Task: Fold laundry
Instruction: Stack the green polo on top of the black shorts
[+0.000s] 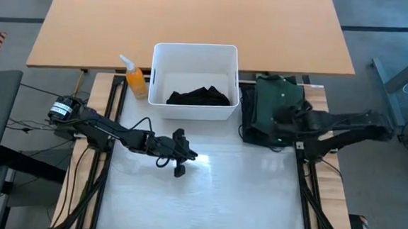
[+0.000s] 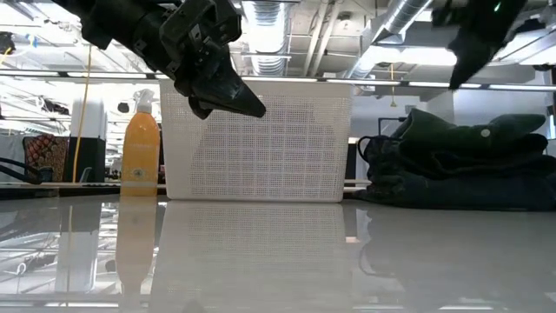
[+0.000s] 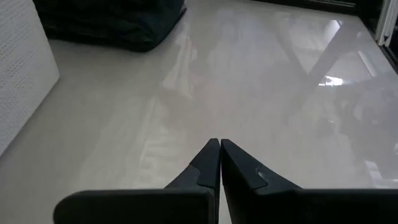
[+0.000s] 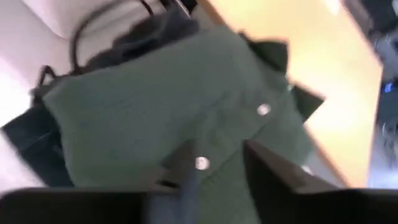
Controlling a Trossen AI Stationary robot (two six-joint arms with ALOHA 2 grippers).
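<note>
Right pincer parted over folded green shirt, collar toward wooden desk

A: Where was free room on the counter?

B: The whole near half was bare, in front of the white bin. A tool could pass there from side to side.

A: And what stood in the way?

B: The bin stood at the far middle, with black clothing inside it. The orange spray bottle stood just beside its left wall. The folded pile with the green shirt blocked the far right corner, just beside the bin's right wall. The left tool hung closed over the counter, left of the middle. The right tool hung over the pile, fingers apart.
</note>
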